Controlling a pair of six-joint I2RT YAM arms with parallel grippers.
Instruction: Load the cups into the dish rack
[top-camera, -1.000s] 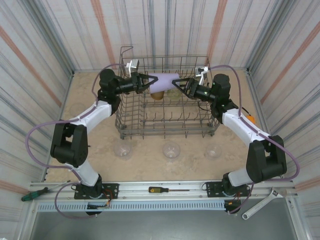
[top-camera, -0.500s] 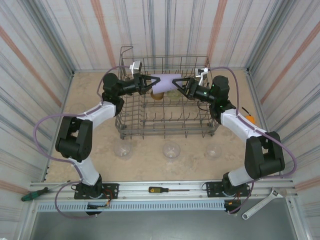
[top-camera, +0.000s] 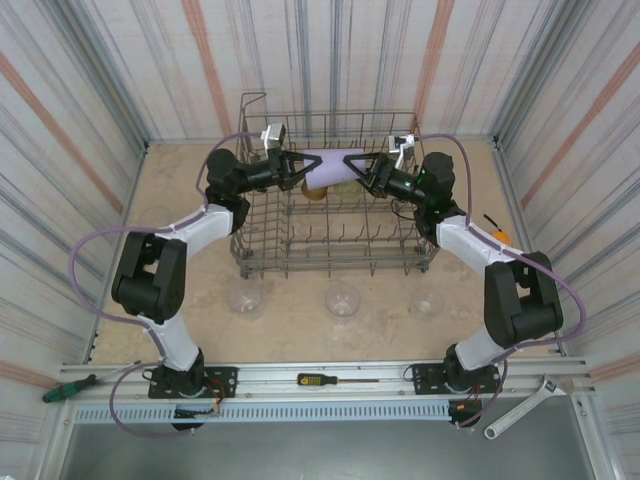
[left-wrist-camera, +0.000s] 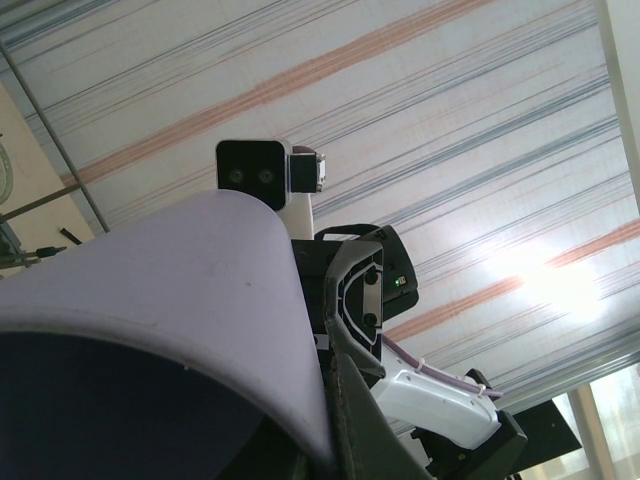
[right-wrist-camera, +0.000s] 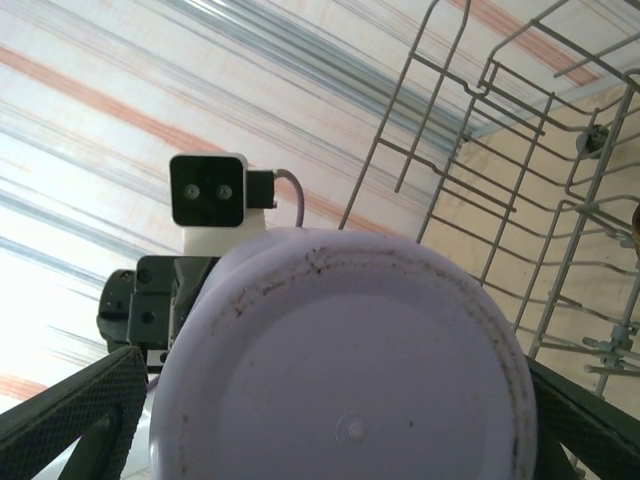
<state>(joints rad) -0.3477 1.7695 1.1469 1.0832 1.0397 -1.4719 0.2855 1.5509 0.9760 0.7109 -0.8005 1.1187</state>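
Note:
A lavender cup (top-camera: 328, 165) lies on its side in the air over the back of the dish rack (top-camera: 335, 262). My left gripper (top-camera: 300, 168) is shut on its rim; in the left wrist view the cup wall (left-wrist-camera: 180, 300) fills the lower left, pinched by one finger (left-wrist-camera: 372, 440). My right gripper (top-camera: 354, 166) faces it, open, with its fingers (right-wrist-camera: 70, 410) standing wide on either side of the cup's base (right-wrist-camera: 340, 340); whether they touch it I cannot tell. An amber cup (top-camera: 315, 191) sits in the rack. Three clear cups (top-camera: 343, 299) stand on the table in front.
Rack wires (right-wrist-camera: 500, 130) rise close on the right of the right wrist view. An orange round object (top-camera: 500, 237) lies right of the rack. A screwdriver (top-camera: 325, 380) and a wrench (top-camera: 520, 410) rest on the near rail. Striped walls enclose the table.
The left arm carried the lavender cup slightly right. The right gripper moved left up to the cup's base, and its jaws have narrowed a little.

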